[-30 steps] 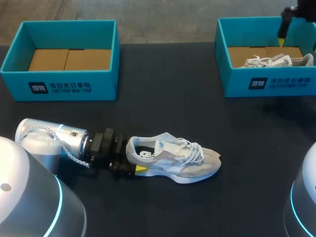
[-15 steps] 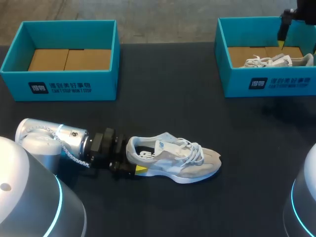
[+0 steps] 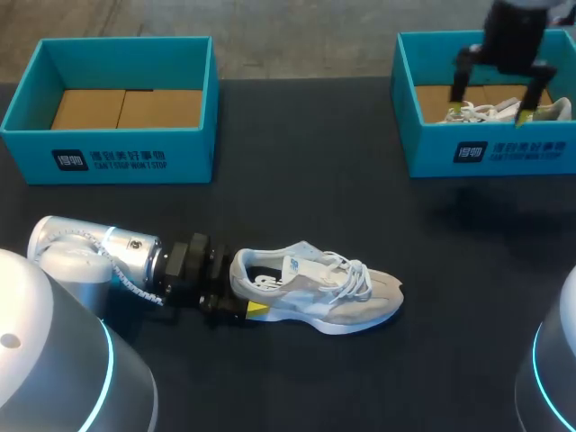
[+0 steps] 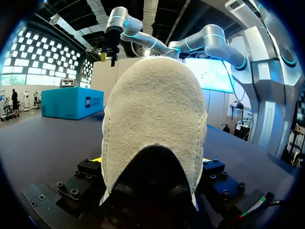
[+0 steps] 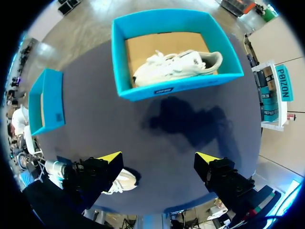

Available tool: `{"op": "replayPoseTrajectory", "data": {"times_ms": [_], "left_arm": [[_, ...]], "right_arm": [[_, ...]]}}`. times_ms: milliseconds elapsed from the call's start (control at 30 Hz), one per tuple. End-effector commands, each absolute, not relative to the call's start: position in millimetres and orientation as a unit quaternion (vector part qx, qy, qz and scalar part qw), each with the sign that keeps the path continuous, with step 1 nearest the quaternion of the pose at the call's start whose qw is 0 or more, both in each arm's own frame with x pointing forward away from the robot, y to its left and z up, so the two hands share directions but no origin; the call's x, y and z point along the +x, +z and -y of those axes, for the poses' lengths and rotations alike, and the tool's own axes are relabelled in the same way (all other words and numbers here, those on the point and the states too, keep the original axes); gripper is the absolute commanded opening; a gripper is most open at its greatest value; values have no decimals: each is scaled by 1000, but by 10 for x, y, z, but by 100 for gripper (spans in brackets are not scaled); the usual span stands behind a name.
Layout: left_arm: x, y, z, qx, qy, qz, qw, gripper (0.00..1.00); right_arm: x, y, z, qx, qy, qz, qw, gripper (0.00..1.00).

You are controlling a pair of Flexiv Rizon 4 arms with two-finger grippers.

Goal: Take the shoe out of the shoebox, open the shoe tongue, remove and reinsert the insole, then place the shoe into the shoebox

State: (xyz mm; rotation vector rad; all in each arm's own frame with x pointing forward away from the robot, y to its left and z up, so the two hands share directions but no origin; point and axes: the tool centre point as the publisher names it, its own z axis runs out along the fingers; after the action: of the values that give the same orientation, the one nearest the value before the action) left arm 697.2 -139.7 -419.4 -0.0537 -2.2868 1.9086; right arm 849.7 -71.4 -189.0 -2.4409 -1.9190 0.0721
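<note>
A grey and white shoe (image 3: 315, 288) lies on its sole on the dark table, toe pointing right. My left gripper (image 3: 236, 304) lies low at its heel, one finger on each side, shut on the shoe. In the left wrist view the heel (image 4: 155, 119) fills the space between the fingers. My right gripper (image 3: 493, 101) hangs open and high over the table in front of the right teal shoebox (image 3: 490, 153), nothing between its fingers. From the right wrist view the gripper (image 5: 159, 160) looks down on that box (image 5: 181, 86) and on the table shoe (image 5: 123, 181) beside one finger.
A second white shoe (image 3: 499, 110) lies inside the right box, also visible in the right wrist view (image 5: 176, 64). The left teal shoebox (image 3: 108, 157) at the back left holds only its brown cardboard floor. Dark tabletop stretches between the boxes and the shoe.
My right gripper has swung left in front of the right box and turned, so both yellow tips now show. The left arm and the shoe have not moved.
</note>
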Motion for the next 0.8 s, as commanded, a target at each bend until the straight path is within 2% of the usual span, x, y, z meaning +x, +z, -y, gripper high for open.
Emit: {"op": "replayPoseTrajectory", "data": {"times_ms": [33,467,600,800], "left_arm": [[7005,-4243,1404,-18,637,766,82,0],[7005,-4243,1404,-18,637,766,82,0],[7005,-4243,1404,-18,637,766,82,0],[7005,-4243,1404,-18,637,766,82,0]], "right_arm": [[8196,-1973,349,-787,10,616,-5,100],[7758,-2372,-310,-810,26,585,-9,100],[7683,-2574,-474,-805,-8,592,31,100],[7683,-2574,-474,-805,-8,592,31,100]]}}
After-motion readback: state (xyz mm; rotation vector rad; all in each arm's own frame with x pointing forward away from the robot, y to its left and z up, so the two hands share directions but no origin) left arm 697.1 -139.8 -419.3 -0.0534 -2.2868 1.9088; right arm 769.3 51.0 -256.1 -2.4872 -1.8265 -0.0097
